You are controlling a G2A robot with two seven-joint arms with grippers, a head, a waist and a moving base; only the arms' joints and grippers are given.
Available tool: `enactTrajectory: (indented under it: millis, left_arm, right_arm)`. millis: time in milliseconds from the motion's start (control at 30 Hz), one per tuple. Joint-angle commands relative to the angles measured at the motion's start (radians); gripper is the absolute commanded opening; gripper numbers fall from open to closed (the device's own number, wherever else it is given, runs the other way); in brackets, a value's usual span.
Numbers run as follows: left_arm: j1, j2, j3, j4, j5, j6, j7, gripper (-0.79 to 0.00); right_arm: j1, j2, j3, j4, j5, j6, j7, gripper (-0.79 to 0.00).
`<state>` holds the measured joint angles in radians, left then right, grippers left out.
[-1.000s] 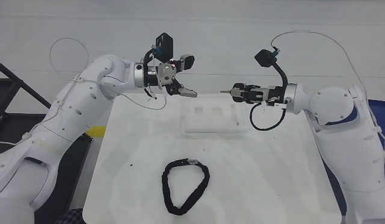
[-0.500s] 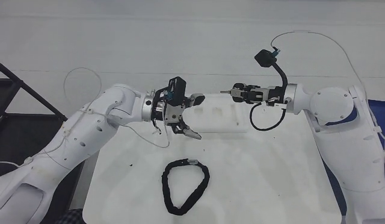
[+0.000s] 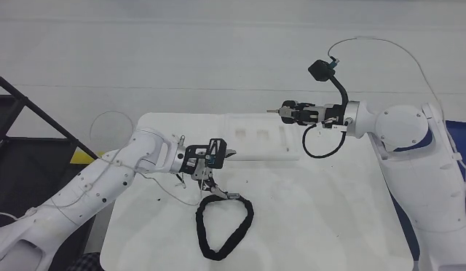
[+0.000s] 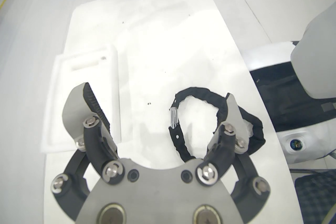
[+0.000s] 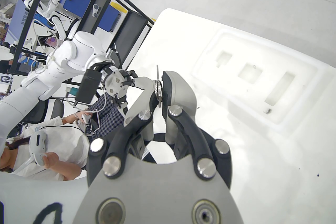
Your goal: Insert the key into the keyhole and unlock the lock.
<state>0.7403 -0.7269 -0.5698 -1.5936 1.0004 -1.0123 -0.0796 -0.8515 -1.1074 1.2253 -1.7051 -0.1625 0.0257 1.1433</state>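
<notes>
Black fabric sleeving covers the chain lock (image 3: 224, 226), which is seen lying in a closed loop on the white table (image 3: 328, 220), towards the near edge. A short silver lock barrel (image 4: 173, 118) sits at the far side of the loop, where the two chain ends meet.

The left gripper (image 3: 221, 175) is held well above that barrel, with its jaws spread wide and nothing between them. In the left wrist view the barrel is framed in the gap between the fingers (image 4: 90, 101), and its long axis runs roughly the way the fingers point. Contact between gripper and lock cannot be made out. The keyhole cannot be discerned, so the way it faces is not known.

The right gripper (image 3: 285, 111) is held well apart from the lock, above the far edge of the table by a white foam tray (image 3: 262, 148). Its jaws are clamped on the small metal key (image 5: 157, 83), whose blade sticks out past the fingertips and is pointed towards the robot's left.

The left gripper is judged much the nearer to the lock, so a hold on the barrel is likely to be called for first. After that the key would have to be brought across and lined up with the barrel's axis.
</notes>
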Motion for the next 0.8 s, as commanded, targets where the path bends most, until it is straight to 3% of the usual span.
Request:
enactTrajectory:
  millis: [0,200,700,767]
  left_arm:
    - [-0.014,-0.003,0.032,0.014,0.007,0.000,-0.004,0.000]
    - [-0.070,-0.019,0.095,0.065,-0.021,0.000,-0.029,0.000]
    - [-0.070,-0.019,0.095,0.065,-0.021,0.000,-0.029,0.000]
    - [-0.052,-0.018,0.087,0.056,-0.006,0.047,-0.033,0.000]
  right_arm:
    - [0.000,0.000,0.000,0.000,0.000,0.000,0.000,-0.785]
    - [0.000,0.000,0.000,0.000,0.000,0.000,0.000,-0.785]
    - [0.000,0.000,0.000,0.000,0.000,0.000,0.000,-0.785]
    - [0.000,0.000,0.000,0.000,0.000,0.000,0.000,-0.785]
